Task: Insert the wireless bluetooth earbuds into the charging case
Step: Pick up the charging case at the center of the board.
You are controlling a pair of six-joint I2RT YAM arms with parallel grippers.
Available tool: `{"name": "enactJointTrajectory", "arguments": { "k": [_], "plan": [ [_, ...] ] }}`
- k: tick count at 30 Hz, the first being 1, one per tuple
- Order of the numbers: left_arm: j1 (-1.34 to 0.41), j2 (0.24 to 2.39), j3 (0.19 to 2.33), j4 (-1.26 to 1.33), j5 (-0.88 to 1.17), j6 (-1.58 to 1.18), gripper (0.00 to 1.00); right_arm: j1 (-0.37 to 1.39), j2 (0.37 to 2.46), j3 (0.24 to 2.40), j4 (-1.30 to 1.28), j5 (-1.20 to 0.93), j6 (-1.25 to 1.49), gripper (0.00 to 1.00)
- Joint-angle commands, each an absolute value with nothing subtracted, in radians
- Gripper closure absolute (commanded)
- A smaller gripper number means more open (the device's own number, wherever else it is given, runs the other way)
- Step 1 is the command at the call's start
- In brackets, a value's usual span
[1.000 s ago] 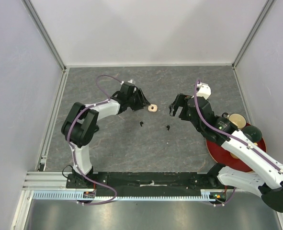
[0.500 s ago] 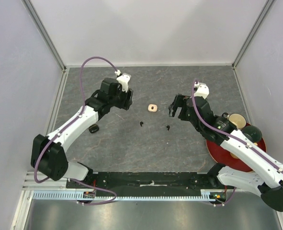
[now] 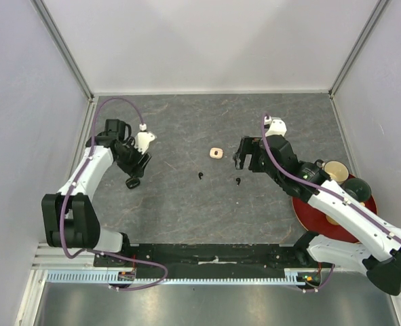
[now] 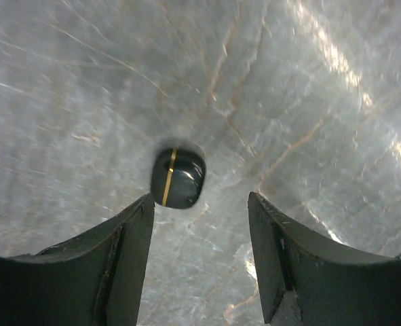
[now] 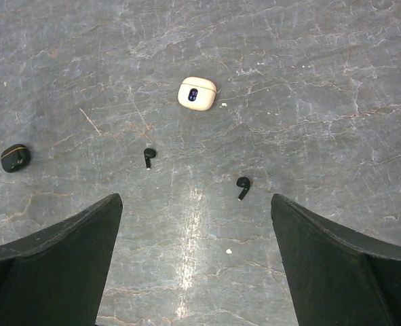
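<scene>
While black earbuds [image 5: 148, 156] lie loose on the table [image 5: 336, 61], left claw [image 4: 200, 197] hangs released over the black case [image 4: 178, 178]; right claw [image 5: 197, 197] gapes empty.

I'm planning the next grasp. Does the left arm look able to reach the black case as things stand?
Likely yes: the left gripper hangs open close to the black case, with nothing between them or crowding it.

A dark grey desk [image 3: 180, 210] with pale marble-like veining fills the middle of the top view. Plain pale lavender walls [image 3: 214, 41] enclose it at the back and both sides, joined by slanting aluminium posts [image 3: 63, 51]. A brushed metal ledge [image 3: 207, 305] runs along the bottom edge. In the wrist views, soft glare streaks the desk.
</scene>
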State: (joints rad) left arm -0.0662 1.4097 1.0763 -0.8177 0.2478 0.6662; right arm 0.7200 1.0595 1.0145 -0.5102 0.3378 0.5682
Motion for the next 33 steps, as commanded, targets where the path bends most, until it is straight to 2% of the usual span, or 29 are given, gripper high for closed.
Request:
{"name": "enactJointTrajectory", "arguments": {
  "k": [1,5,12,22,33],
  "plan": [
    [-0.029,1.447,1.034,-0.931,0.39,0.815,0.36,0.715,1.065,1.061,-0.5,0.33,0.546,0.02],
    [0.03,1.485,1.013,-0.902,0.335,0.772,0.35,0.715,1.075,1.08,-0.505,0.311,0.545,0.02],
    [0.037,1.502,0.94,-0.762,0.192,0.729,0.33,0.713,1.083,1.092,-0.506,0.304,0.517,0.02],
    [0.052,1.531,0.98,-0.729,0.138,0.75,0.32,0.707,1.103,1.078,-0.506,0.284,0.514,0.02],
    [0.055,1.611,1.002,-0.727,0.25,0.795,0.32,0.703,1.132,1.094,-0.505,0.281,0.509,0.02]
  ]
}}
